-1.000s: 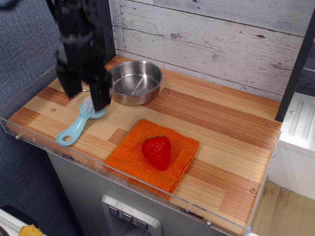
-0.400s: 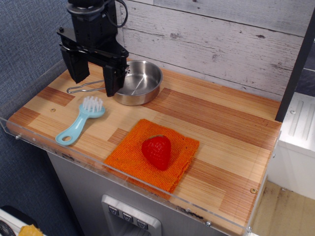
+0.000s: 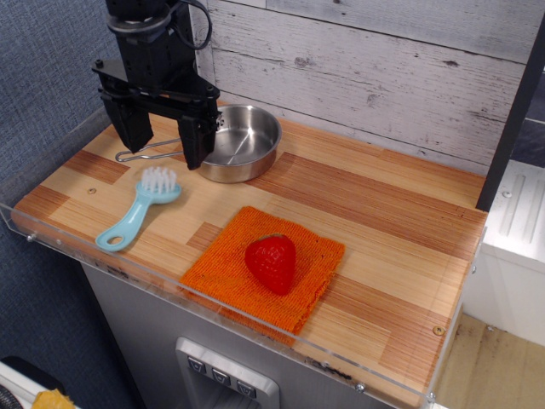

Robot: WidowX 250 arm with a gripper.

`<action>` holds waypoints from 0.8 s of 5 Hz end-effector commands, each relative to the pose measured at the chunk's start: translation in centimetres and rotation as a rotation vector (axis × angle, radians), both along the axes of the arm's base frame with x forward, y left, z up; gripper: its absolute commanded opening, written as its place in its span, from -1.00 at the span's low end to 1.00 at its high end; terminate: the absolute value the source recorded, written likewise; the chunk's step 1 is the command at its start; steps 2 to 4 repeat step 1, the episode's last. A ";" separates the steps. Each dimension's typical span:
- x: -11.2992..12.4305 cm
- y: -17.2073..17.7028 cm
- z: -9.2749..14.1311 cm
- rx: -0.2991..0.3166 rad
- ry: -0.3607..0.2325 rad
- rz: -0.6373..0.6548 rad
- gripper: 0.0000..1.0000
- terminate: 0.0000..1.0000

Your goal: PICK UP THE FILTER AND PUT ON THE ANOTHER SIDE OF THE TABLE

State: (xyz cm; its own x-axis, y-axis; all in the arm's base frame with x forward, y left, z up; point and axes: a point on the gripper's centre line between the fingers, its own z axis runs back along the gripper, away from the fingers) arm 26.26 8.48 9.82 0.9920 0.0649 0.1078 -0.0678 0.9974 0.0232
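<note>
The table (image 3: 375, 213), a striped top of light and reddish-brown wood bounded by a clear acrylic rim, fills most of the view and stands in front of a whitewashed plank wall (image 3: 383, 60). Above its far left corner hangs the black robot arm, and its gripper (image 3: 162, 141) points downward with the two dark fingers (image 3: 194, 141) spread wide apart and nothing between them; the tips are lifted clear of the wood. Near the front middle of the tabletop lies a square orange cloth (image 3: 230, 264), roughly square to the table so that one edge faces the front rim. Behind the gripper's right-hand finger in the view sits a round steel pan (image 3: 243, 136), shiny and empty, with its thin wire handle (image 3: 140, 155) reaching left across the wood, partly behind the fingers. On the middle of the cloth rests a red strawberry (image 3: 271, 262), tip toward the front. The filter (image 3: 136, 211), a small light-blue brush, lies flat on the left part of the table, just in front of the gripper and apart from it: its white bristles face up at the end nearer the pan, and its handle runs diagonally toward the front left rim, ending in a rounded loop with a hole.
</note>
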 end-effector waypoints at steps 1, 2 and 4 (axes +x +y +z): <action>-0.3 -0.2 1.6 0.013 -0.040 0.007 1.00 1.00; -0.3 -0.2 1.6 0.013 -0.040 0.007 1.00 1.00; -0.3 -0.2 1.6 0.013 -0.040 0.007 1.00 1.00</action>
